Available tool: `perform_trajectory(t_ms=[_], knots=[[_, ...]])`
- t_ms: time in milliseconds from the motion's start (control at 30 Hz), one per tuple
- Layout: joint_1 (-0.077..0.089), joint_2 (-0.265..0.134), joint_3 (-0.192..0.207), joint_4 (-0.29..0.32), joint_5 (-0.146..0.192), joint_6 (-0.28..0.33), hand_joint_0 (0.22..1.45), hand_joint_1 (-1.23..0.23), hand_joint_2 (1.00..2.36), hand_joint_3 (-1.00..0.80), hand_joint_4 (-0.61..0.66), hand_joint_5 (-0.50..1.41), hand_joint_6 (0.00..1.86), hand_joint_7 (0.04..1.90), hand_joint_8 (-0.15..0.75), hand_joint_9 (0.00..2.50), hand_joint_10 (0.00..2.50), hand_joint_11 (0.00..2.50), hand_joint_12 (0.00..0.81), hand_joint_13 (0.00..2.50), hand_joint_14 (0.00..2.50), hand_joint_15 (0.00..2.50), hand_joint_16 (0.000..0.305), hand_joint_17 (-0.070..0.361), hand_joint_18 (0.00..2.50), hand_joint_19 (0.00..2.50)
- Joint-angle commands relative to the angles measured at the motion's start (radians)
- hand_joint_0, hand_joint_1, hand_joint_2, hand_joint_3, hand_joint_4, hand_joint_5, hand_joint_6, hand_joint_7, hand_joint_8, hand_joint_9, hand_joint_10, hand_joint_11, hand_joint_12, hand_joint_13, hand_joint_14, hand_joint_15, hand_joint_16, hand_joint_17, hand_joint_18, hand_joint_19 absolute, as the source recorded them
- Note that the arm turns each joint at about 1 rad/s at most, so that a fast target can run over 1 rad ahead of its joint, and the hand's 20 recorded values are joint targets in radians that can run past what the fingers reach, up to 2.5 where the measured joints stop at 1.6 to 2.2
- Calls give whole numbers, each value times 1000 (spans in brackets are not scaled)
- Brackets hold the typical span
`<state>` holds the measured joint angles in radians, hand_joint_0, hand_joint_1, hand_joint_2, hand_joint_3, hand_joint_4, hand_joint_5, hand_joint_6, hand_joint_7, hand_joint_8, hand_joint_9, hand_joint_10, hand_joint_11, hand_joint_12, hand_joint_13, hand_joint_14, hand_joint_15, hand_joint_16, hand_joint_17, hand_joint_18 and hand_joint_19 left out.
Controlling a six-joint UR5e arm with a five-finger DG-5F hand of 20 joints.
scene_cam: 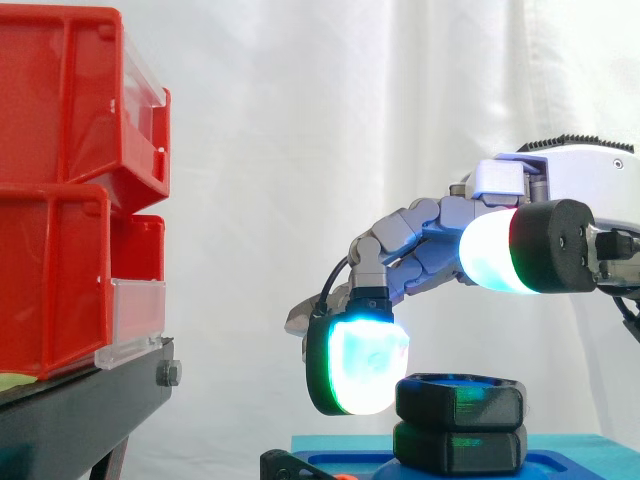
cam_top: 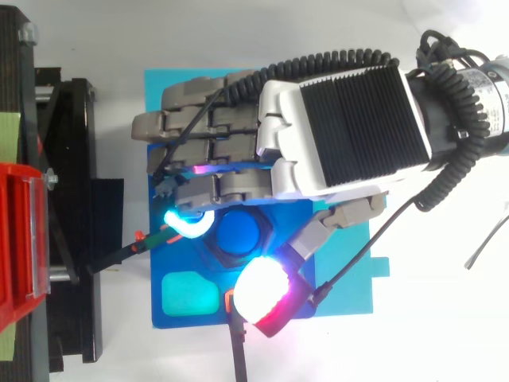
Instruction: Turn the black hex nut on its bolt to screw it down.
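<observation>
Side view first: we see the hand (scene_cam: 570, 190) reaching in from the right, arched over the black hex nut (scene_cam: 460, 398). The nut sits on top of a second black hex piece (scene_cam: 460, 447), and the two are stacked squarely one on the other. Both stand on a blue base (cam_top: 215, 320) that lies on a teal sheet (cam_top: 354, 278). At the left edge, well apart from the nut, red bins (scene_cam: 60, 200) are stacked on a black stand (scene_cam: 80, 410), with the white curtain (scene_cam: 300, 150) behind everything.

From the top view we look down on the back of the hand, which covers the upper part of the blue base. Just below it shows the round blue bolt head (cam_top: 238, 232), with the nut's dark rim around it. A pale green patch (cam_top: 191, 294) lies on the base near its lower left corner. The teal sheet rests on the white bench (cam_top: 445, 318).

The fingers do not clasp the nut — the hand hovers partly open above it.
</observation>
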<state>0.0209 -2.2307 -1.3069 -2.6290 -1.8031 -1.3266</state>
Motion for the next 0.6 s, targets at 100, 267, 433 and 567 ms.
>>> perform_trajectory(t_ms=[100, 267, 433, 567], knots=[[-13, 0, 0, 3, -24, 1, 485, -225, 1000, -500, 264, -178, 730, 1005, 275, 590, 11, 349, 310, 432, 1, 63, 50, 112, 421, 245], [-15, 0, 0, 6, -30, 0, 486, -224, 1000, -500, 267, -177, 729, 1008, 274, 592, 11, 351, 309, 431, 2, 65, 50, 112, 422, 244], [-12, 2, 1, 26, -30, 3, 486, -226, 1000, -500, 275, -173, 708, 1028, 276, 596, 11, 345, 310, 432, 1, 64, 50, 112, 422, 245], [-9, 0, 1, 40, -30, 3, 488, -240, 1000, -500, 279, -159, 624, 1151, 275, 604, 11, 347, 310, 430, 1, 60, 50, 112, 420, 245]])
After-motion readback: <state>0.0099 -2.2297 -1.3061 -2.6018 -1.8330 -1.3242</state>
